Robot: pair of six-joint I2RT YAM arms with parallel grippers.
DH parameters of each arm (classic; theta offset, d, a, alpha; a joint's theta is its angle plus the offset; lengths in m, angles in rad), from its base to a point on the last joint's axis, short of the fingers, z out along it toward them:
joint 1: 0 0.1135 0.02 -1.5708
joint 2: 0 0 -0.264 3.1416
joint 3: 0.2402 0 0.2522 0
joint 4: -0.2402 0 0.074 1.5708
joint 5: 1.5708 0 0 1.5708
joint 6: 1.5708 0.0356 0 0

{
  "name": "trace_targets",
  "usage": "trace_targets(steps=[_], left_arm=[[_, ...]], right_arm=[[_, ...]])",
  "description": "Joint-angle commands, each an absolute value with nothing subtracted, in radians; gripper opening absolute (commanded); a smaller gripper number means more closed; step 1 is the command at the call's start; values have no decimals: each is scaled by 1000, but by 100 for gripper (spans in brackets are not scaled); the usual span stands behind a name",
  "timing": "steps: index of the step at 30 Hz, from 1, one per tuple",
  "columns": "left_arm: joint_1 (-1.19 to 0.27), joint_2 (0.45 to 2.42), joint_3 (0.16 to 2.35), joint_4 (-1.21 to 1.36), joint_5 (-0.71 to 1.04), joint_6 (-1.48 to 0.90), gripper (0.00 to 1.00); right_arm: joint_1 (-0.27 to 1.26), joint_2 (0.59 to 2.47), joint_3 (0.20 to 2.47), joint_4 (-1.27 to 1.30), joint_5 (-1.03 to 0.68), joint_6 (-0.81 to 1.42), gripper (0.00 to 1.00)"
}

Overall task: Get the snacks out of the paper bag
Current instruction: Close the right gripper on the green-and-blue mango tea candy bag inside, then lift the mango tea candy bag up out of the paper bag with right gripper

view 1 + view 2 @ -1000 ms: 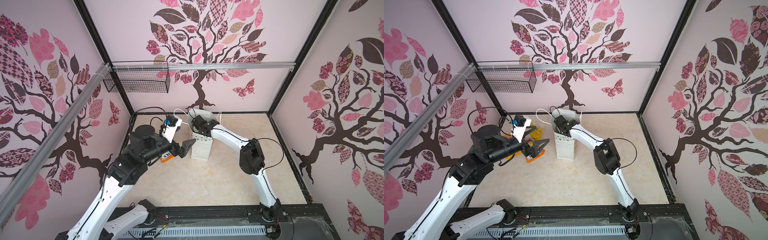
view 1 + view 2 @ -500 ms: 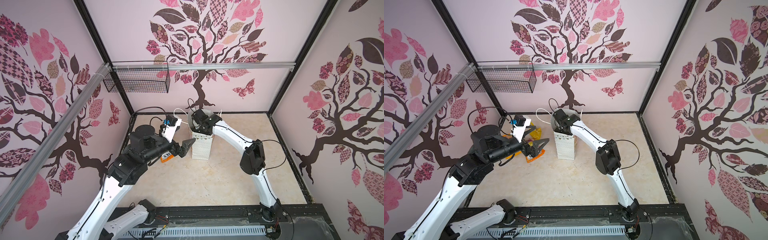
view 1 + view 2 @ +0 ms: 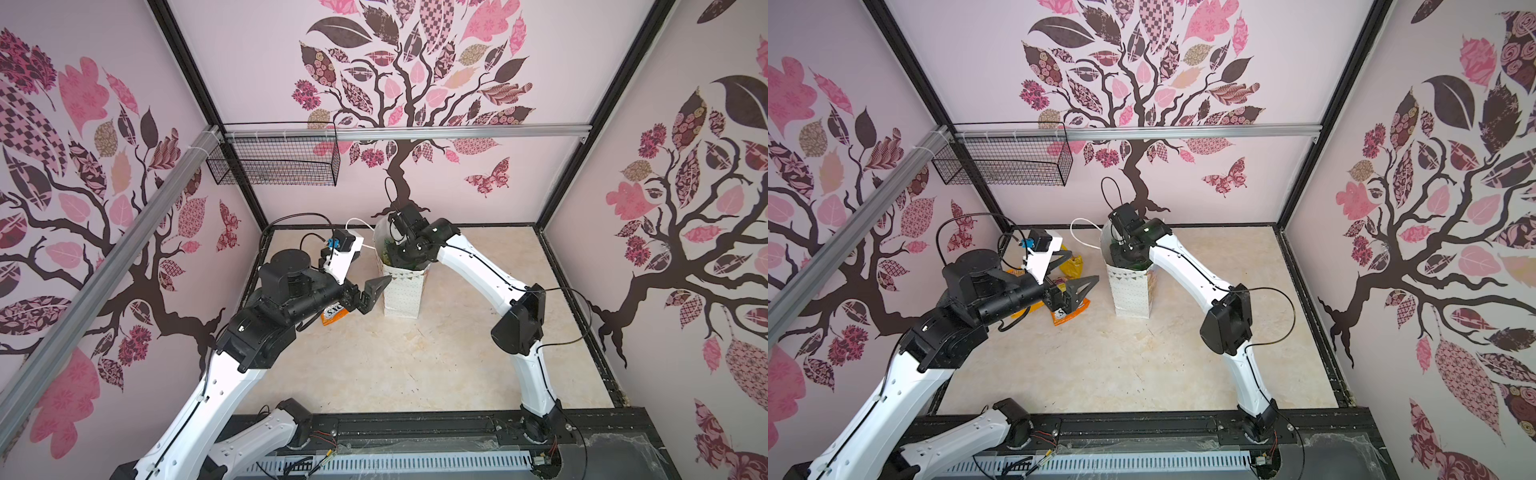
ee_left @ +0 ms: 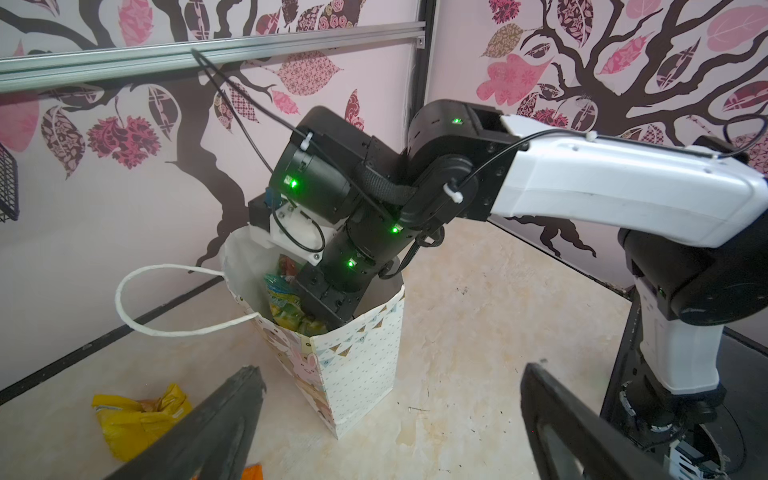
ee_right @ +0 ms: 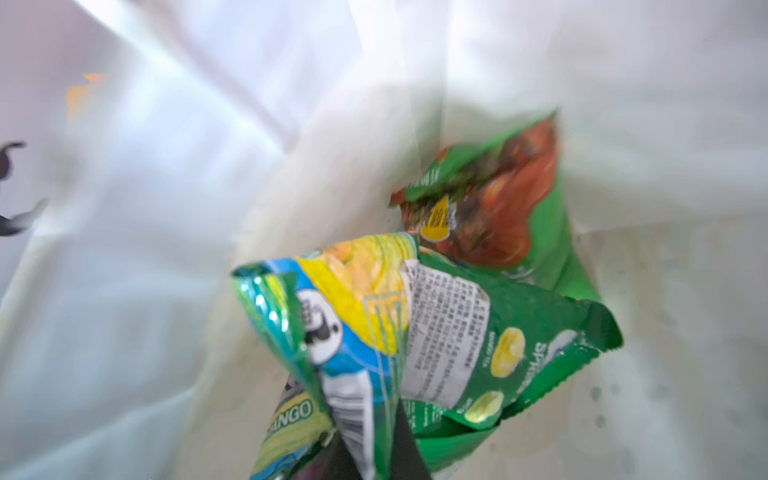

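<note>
Right end effector (image 5: 368, 453) is down inside the paper bag (image 3: 401, 291), fingers together and clamped on a teal-and-yellow mango packet (image 5: 332, 328); in both top views only its wrist shows at the bag mouth. Also in the bag: a green packet (image 5: 523, 332) with yellow sweets printed on it, touching the mango one, and a green-and-red packet (image 5: 498, 199) deeper in, blurred. Left end effector (image 4: 391, 369) has its fingers wide apart, holds nothing and points at the bag from just beside it, not touching. Below it an orange packet (image 3: 334, 314) lies on the table (image 3: 415, 365); a yellow packet (image 4: 133, 419) lies near it, further toward the back wall in a top view (image 3: 1073, 266). The bag stands upright near the back middle of the table, one white cord handle (image 4: 124, 299) flopped outward. The table is beige with a marbled look. The walls are pink with a dark tree decal (image 3: 415, 83); a black wire basket (image 3: 274, 166) hangs from an aluminium rail (image 3: 457, 132) at the back left corner.
</note>
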State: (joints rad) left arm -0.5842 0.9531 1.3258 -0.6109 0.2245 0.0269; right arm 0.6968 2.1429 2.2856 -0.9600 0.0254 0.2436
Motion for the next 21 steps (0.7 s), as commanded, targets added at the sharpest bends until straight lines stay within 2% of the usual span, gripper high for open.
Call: trace_targets(steps=[1,21], left_arm=[[-589,954,1304,-576,217,29,98],[-588,933,1292,-537,170,4,98]], right_arm=[[690,2056,2337,-953,46,239,2],[692,1941,2407,-924,21,263,1]])
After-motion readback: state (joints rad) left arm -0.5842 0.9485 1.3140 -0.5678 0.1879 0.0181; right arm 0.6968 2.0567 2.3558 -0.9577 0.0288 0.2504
